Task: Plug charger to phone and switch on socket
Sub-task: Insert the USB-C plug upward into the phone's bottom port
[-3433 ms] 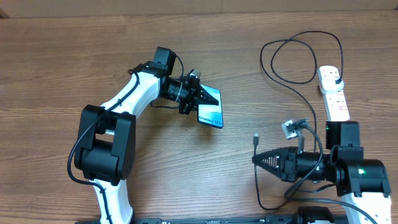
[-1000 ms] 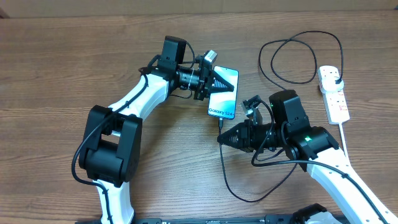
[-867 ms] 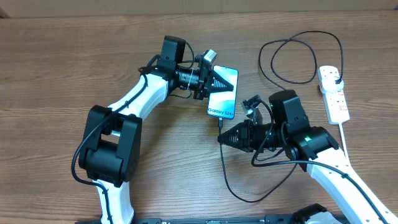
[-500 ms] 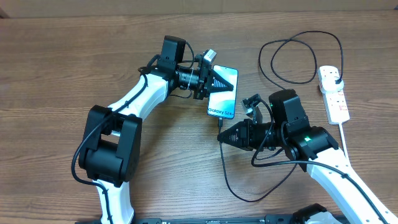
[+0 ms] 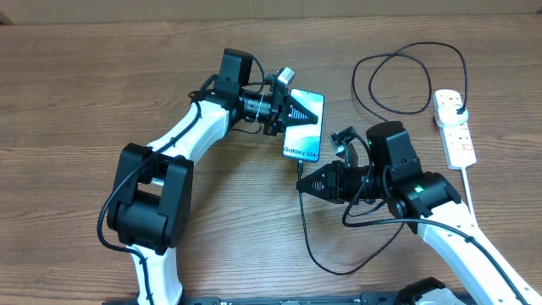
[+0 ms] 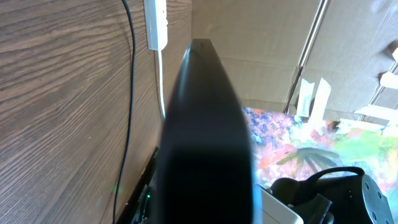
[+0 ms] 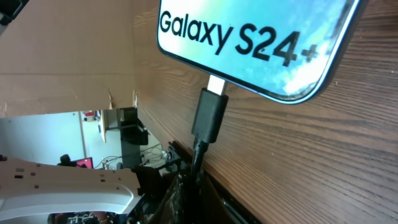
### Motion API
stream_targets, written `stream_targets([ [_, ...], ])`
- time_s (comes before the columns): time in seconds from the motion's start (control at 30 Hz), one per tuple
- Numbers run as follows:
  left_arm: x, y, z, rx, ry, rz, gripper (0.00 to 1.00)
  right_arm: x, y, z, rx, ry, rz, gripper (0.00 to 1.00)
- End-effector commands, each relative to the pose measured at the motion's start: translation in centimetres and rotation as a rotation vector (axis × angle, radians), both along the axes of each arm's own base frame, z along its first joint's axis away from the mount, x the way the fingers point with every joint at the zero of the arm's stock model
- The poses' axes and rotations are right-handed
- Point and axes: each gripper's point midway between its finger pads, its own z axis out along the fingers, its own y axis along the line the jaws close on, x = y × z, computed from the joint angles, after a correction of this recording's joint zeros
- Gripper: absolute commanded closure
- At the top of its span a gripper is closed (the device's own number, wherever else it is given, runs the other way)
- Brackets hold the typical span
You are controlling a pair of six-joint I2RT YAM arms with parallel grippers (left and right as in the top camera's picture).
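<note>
Although nothing lying on the desk (image 5: pixel 102 76) has shifted in the last second, both grippers stand far from their positions of a few seconds earlier. The phone (image 5: pixel 306 137) has been carried up and to the right. The right gripper (image 5: pixel 303 183) has come in from the lower right to meet it.

1. Socket (image 5: pixel 455 129): lies flat, well to the right of the phone, unmoved. The adapter (image 5: pixel 458 104) sits in its far end. The switch position cannot be read from these views.
2. Phone: screen up, with its lower short edge facing the right gripper. The left gripper (image 5: pixel 294 108) is closed on it from the upper left. In the left wrist view the phone (image 6: pixel 202 137) shows edge-on as a dark slab.
3. Charger (image 5: pixel 306 237): the cable drops from the phone's lower edge and loops below it. The right gripper is clamped narrow on the cable, just behind the plug tip (image 7: pixel 208 117) and just below the phone.

Change over the last second: none visible; the right gripper has stayed just below the phone's lower edge. The plug tip now meets the port. A bare strip of metal shows between plug body and phone in the right wrist view, so insertion appears begun but not fully seated.

Consequence: the plug likely needs a further push home. The socket switch is untouched and remains to be done.
</note>
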Motion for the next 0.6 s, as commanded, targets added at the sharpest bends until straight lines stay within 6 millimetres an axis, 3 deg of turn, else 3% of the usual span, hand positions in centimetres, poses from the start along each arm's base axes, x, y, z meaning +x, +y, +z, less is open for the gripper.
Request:
stream_targets([
  [0.0, -0.68, -0.06, 1.45, -0.043, -0.021, -0.037, 0.96, 0.68, -0.31, -0.03, -0.018, -0.037, -0.023, 0.96],
  [0.57, -0.66, -0.06, 1.44, -0.043, -0.026, -0.038, 0.96, 1.51, -0.38, 0.14, -0.03, -0.097, -0.031, 0.96],
])
